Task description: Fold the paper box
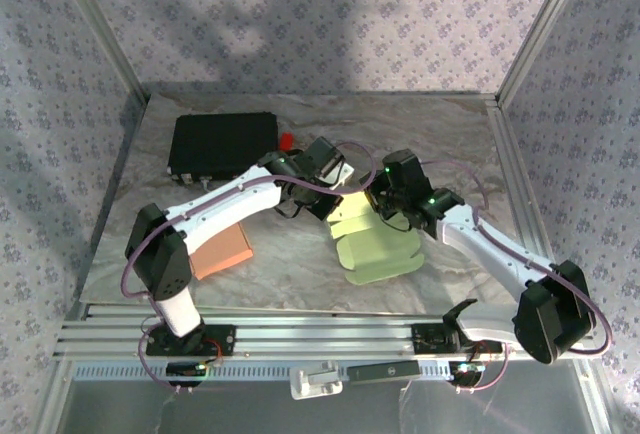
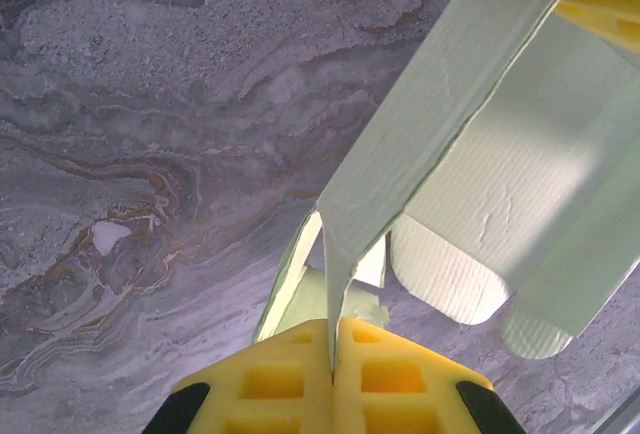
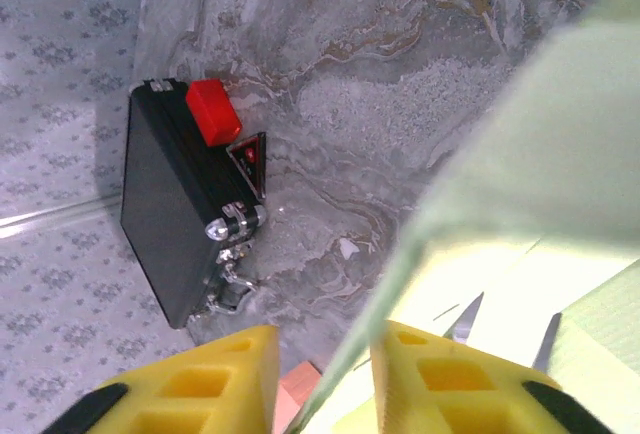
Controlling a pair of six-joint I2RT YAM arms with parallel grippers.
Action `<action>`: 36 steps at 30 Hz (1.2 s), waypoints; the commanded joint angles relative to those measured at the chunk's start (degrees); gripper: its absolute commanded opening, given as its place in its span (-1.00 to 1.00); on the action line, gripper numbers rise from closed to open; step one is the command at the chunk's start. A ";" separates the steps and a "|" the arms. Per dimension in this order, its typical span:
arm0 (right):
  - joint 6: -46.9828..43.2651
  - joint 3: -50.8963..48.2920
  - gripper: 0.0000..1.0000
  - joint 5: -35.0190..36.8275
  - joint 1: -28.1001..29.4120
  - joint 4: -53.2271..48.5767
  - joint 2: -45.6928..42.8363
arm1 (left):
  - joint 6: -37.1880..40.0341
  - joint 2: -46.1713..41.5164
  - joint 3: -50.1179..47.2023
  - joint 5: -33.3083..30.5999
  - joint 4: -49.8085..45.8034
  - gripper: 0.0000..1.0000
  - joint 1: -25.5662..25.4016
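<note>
Place: robot test cell in a lab.
Counter (image 1: 290, 269): marble-patterned sheet, boxed in on three sides.
Walls (image 1: 300, 14): floral-print panels behind and beside the counter, framed by metal posts (image 1: 535, 29).
Rail (image 1: 320, 332): slotted aluminium along the counter's near edge, two arm bases (image 1: 190, 342) bolted on.

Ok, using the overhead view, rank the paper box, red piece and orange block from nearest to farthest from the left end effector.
1. The paper box: pinched in the left end effector, spreading out to its right.
2. The red piece: behind it, to the left.
3. The orange block: farthest, on the near left.
</note>
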 commanded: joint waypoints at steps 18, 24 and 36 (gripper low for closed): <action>6.78 -2.24 -1.00 -1.71 -1.65 2.26 1.44 | -13.81 -9.87 -6.31 2.82 12.14 -0.11 0.19; 12.80 -2.39 -1.00 -3.96 -2.43 2.38 2.04 | -20.60 -10.73 -10.72 12.24 20.97 -0.25 3.72; 17.01 -2.22 -1.00 -6.09 -4.05 1.74 2.61 | -29.29 -8.30 -15.37 15.31 29.28 -0.32 4.55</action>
